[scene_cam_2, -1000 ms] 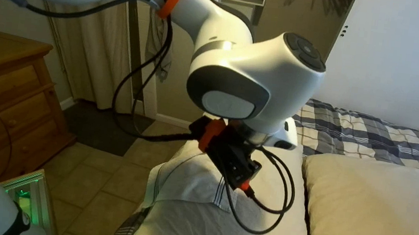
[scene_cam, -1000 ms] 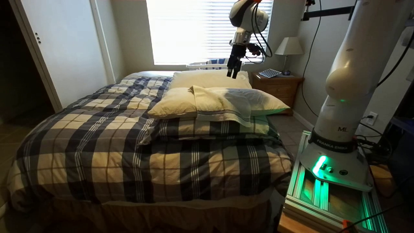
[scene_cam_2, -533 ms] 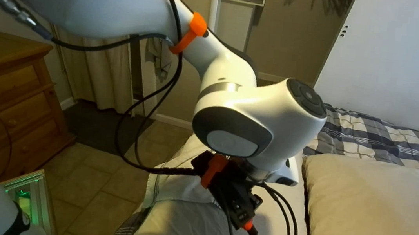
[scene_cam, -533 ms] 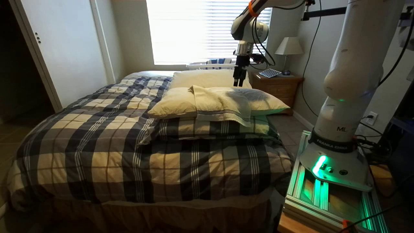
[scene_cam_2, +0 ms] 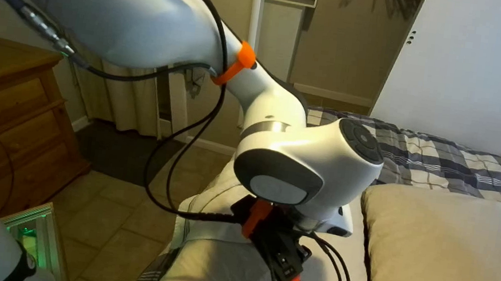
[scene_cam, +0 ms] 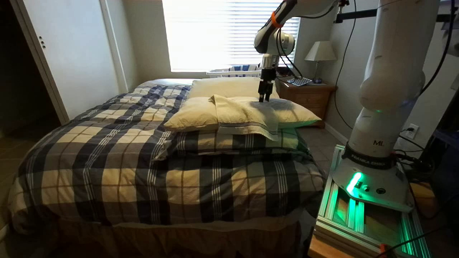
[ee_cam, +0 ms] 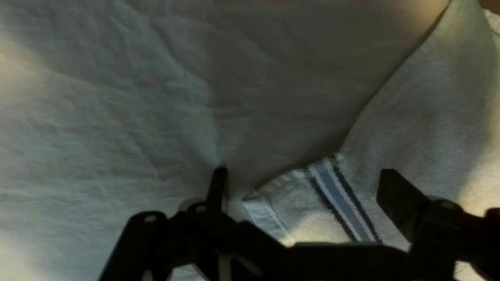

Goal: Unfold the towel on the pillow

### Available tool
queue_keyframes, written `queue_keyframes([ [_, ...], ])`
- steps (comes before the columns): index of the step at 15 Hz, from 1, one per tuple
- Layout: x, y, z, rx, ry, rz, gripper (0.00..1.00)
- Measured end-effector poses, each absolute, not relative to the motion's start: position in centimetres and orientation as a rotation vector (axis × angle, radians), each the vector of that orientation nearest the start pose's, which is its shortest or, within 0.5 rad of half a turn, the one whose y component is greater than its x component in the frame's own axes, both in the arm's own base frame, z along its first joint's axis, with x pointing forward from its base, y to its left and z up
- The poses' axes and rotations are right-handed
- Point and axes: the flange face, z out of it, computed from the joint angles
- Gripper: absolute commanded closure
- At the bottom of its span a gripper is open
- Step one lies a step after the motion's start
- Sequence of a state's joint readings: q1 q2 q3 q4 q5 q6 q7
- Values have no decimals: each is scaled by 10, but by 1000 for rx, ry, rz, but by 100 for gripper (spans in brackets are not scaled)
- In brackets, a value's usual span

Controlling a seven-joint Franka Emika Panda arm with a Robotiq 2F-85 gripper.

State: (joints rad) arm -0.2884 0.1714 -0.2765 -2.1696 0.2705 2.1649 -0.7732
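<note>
The cream towel (scene_cam: 244, 116) lies draped over the near plump cream pillow (scene_cam: 193, 114), with its striped edge hanging down the front. In an exterior view the towel (scene_cam_2: 209, 230) shows partly behind the arm, on the pillow (scene_cam_2: 193, 268). In the wrist view a towel corner (ee_cam: 320, 199) with a blue band and dark stripes lies between the fingers. My gripper (ee_cam: 304, 173) is open and points down; it also shows in an exterior view (scene_cam: 264, 100). The left finger (ee_cam: 218, 183) appears to touch the pillow (ee_cam: 117, 128) beside the corner. The right finger (ee_cam: 400, 203) is over the towel.
A second cream pillow (scene_cam: 233, 87) lies behind and also shows in an exterior view (scene_cam_2: 444, 257). A plaid blanket (scene_cam: 118, 161) covers the bed. A nightstand (scene_cam: 308, 96) with a lamp (scene_cam: 320, 52) and a white basket (scene_cam: 233, 73) stand near the window.
My gripper has come down to the towel and pillow, moving a little right in an exterior view and turning more upright. The towel and pillows have not visibly moved.
</note>
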Motion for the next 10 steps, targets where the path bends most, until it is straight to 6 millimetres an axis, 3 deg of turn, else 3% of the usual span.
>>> queue_keyframes([
  [8, 465, -287, 313, -2944, -40, -24, 91],
  [10, 467, -288, 315, -2954, -40, -40, 99],
])
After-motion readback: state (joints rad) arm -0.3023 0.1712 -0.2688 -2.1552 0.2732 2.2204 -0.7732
